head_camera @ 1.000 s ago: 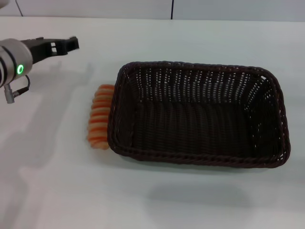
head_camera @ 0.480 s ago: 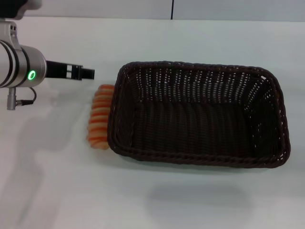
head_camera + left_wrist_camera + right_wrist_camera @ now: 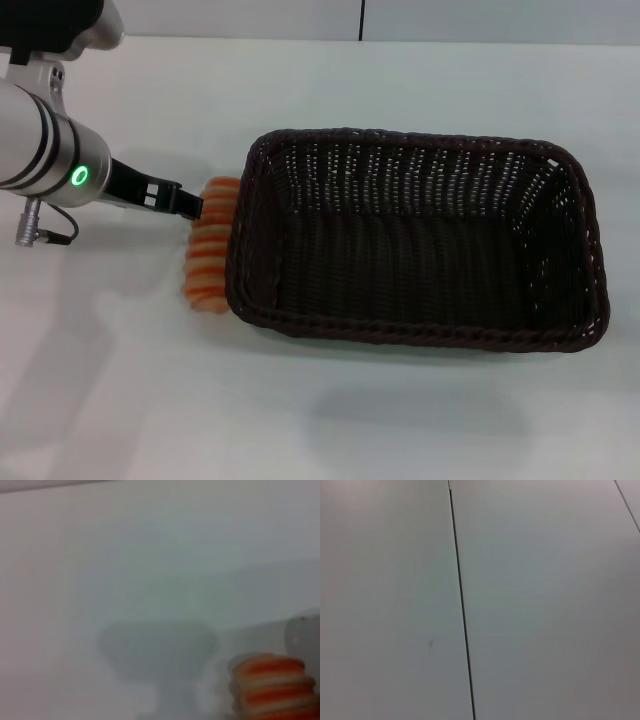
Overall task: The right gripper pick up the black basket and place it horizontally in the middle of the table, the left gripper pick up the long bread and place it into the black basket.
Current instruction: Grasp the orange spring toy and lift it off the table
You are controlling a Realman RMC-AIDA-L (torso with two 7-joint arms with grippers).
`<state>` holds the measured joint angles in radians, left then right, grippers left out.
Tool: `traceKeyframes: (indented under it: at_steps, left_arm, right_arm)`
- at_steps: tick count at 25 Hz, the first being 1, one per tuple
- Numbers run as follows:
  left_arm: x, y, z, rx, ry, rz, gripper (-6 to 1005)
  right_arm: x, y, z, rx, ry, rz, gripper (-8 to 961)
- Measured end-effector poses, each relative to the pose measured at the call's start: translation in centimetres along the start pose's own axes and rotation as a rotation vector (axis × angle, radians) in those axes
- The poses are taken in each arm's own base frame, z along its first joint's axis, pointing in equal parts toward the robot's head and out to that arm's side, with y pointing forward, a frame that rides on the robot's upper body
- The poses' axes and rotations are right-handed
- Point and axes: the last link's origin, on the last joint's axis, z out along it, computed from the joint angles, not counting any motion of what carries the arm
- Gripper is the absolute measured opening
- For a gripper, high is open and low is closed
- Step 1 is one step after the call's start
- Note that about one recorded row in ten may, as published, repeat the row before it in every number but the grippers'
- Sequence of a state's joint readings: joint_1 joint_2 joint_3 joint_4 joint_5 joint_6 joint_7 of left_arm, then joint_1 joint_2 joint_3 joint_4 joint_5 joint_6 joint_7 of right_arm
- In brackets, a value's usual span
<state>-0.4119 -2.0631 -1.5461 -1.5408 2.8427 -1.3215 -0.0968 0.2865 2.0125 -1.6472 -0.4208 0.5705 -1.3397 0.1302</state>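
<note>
Bread against black basket left rim | left tool at far end, opening unclear | table open leftward

No readable text, labels, brands or numbers anywhere.

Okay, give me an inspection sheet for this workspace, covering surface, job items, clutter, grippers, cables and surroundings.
Surface: the table, plain white.
Job's things: the black basket lies lengthwise mid-table, nothing in it; the long bread lies on the table against its left end.
Clutter: nothing seen.
Grippers: the left gripper is at the bread's far end; the right gripper is not in view.
Cables: a short cable loops under the left wrist.
Surroundings: a wall seam behind the table.
</note>
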Motion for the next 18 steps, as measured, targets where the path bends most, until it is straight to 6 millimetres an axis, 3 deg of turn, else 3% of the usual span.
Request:
traceKeyframes:
  at_steps: [13,18]
  left_arm:
    - [0.5,2.8,-0.2,-0.146,-0.046,0.013,861]
    - [0.5,2.7,0.4,-0.148,-0.060,0.015,861]
  right_arm:
    - [0.4,-0.6,0.4,0.035,0.026,0.002,299]
    - [0.5,-0.6,0.2,0.040,0.031,0.003,299]
